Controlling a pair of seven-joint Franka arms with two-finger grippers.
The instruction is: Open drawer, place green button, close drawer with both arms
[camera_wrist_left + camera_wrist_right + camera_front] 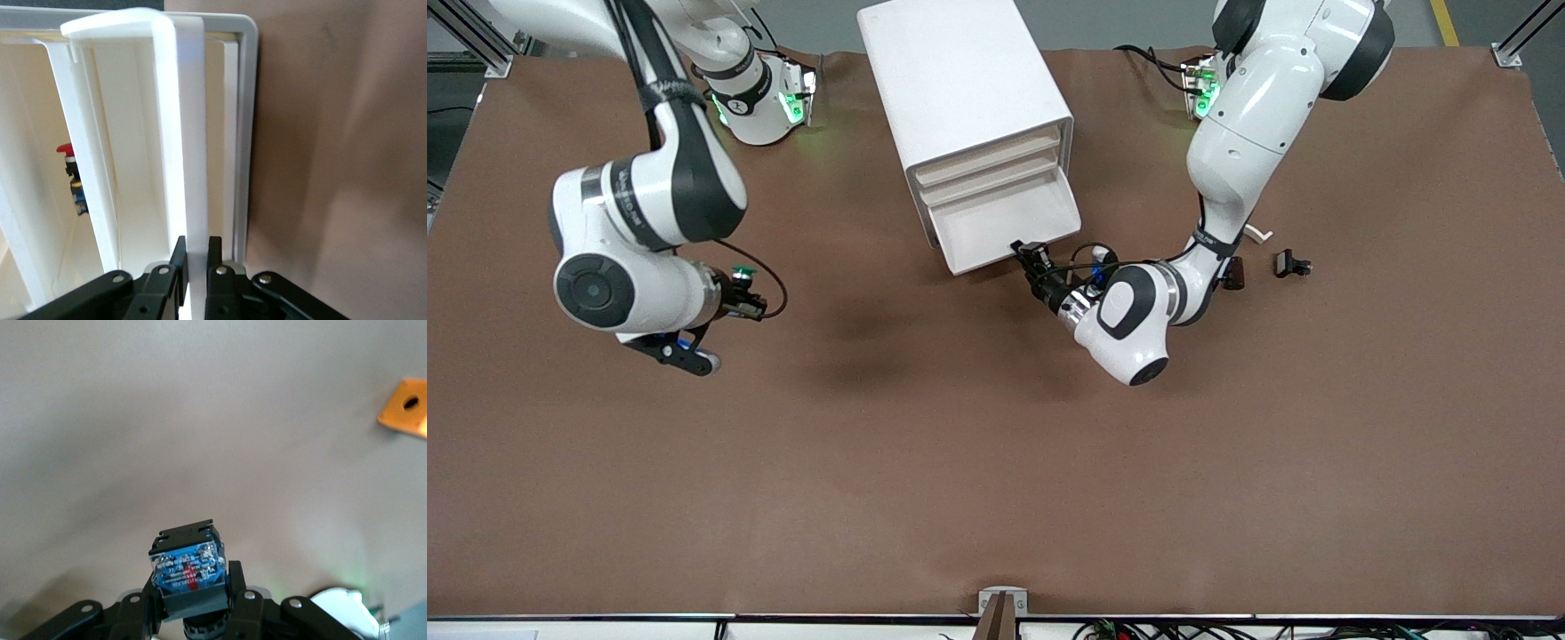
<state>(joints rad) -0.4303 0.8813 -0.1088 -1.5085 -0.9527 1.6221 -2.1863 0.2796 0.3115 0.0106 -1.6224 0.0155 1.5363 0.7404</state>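
The white cabinet [960, 80] stands at the table's middle near the robots' bases. Its lowest drawer [1005, 222] is pulled out toward the front camera, and its tray shows nothing inside. My left gripper [1030, 258] is shut on the drawer's front wall, and in the left wrist view both fingers [179, 263] pinch the thin white wall of the drawer [193, 167]. My right gripper [752, 305] hangs above the brown table toward the right arm's end, shut on the button [743, 272]. The right wrist view shows the button's blue-black body [190, 570] between the right gripper [193, 597] fingers.
An orange block with a hole [405, 407] lies on the mat. Small black clips [1292, 264] and a white arc [1258, 233] lie beside the left arm. A red-capped part [67, 150] sits deeper inside the cabinet. The brown mat [996, 462] covers the table.
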